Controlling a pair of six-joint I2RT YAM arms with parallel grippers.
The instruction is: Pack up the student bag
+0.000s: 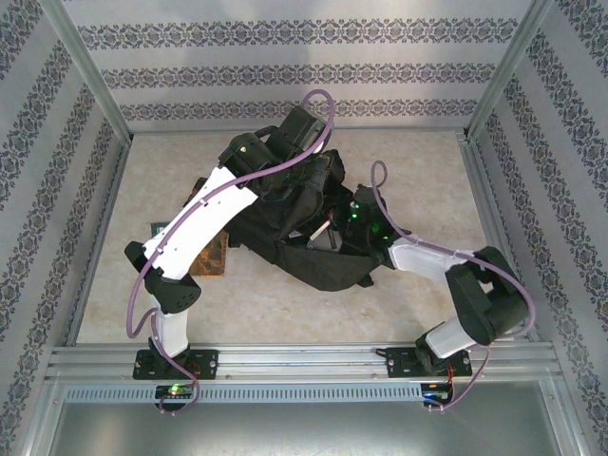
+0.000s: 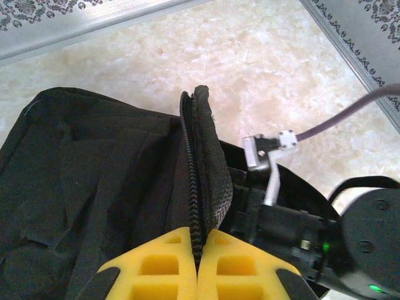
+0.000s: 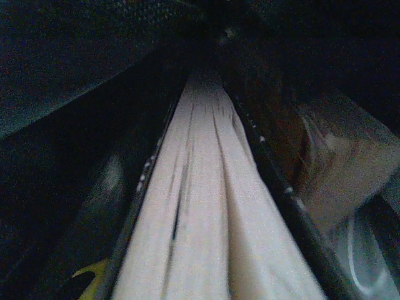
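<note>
The student bag (image 1: 313, 252) is a black fabric backpack lying in the middle of the table. My left gripper (image 2: 199, 240) is shut on the bag's zip edge (image 2: 195, 181), with the flap standing up between the yellow fingers (image 2: 156, 262). From the right, my right gripper (image 3: 200, 287) reaches inside the bag and is shut on a book (image 3: 206, 206). The book's pale page edges run straight ahead between dark covers, with dark bag fabric all around. One yellow fingertip (image 3: 87, 275) peeks out at the book's lower left.
Another book (image 1: 211, 256) with a brownish cover lies on the table to the left of the bag, partly under my left arm. The right arm's wrist and cable (image 2: 325, 231) sit close beside the held flap. Metal rails and patterned walls border the table.
</note>
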